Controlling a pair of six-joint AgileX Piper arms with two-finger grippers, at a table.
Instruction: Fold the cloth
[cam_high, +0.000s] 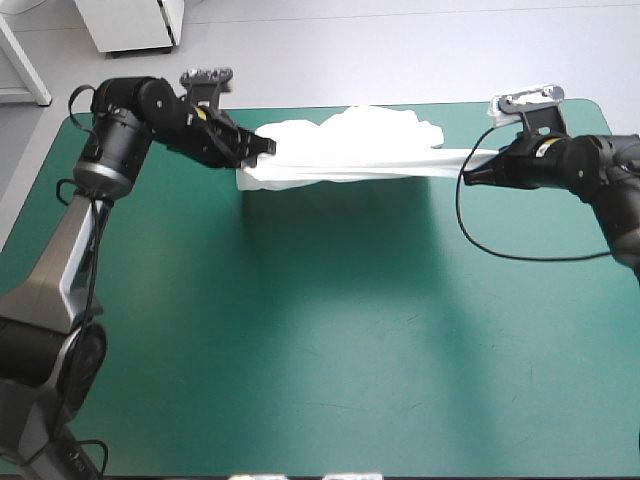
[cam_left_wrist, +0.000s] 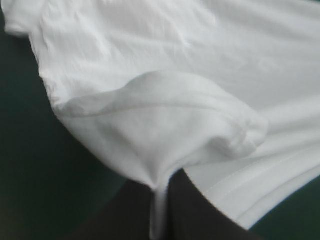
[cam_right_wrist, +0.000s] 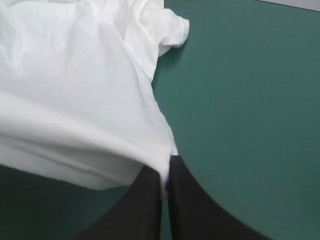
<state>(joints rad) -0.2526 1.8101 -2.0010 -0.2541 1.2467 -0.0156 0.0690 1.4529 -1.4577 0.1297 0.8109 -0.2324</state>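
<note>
High view: taut, creased white T-shirt

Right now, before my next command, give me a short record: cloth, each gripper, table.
cloth: white short-sleeved T-shirt, one edge pulled taut between the grippers, rest bunched toward the far edge
left gripper: shut on the T-shirt
right gripper: shut on the T-shirt
table: teal-green cover, shadow under the taut edge
fold: not yet done
</note>
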